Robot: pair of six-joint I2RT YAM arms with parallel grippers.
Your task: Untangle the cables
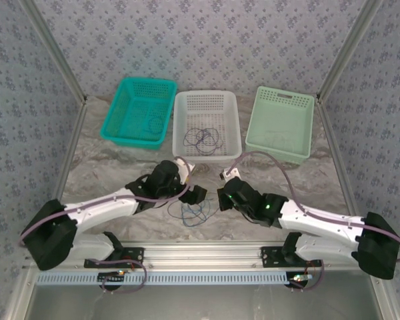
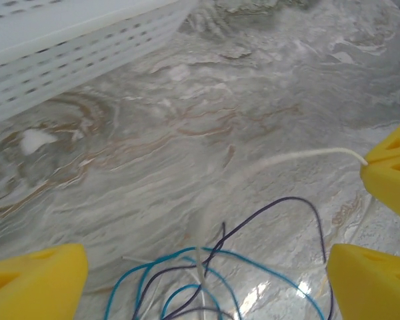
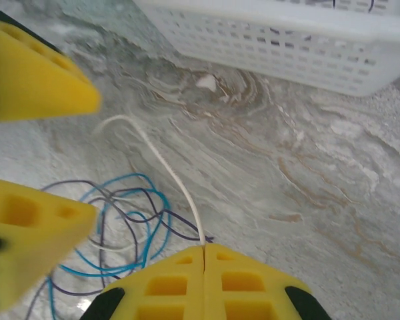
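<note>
Cables [image 1: 193, 212] sit in 1 small tangle of blue and purple loops on the worktop [image 1: 107, 163], between the 2 end effectors and just in front of the white basket [image 1: 207, 94] (more thin wires lie inside it). White cable [image 3: 167, 167] leads out of the tangle into the right end effector [image 3: 204, 257], which is closed and pinching it. Left end effector [image 2: 207, 267] is open wide, with the loops lying well below its fingers. Left is nearer the loops. The white strand's long axis points toward the right arm, so the pull likely goes along it. No labels or writing can be read.
</note>
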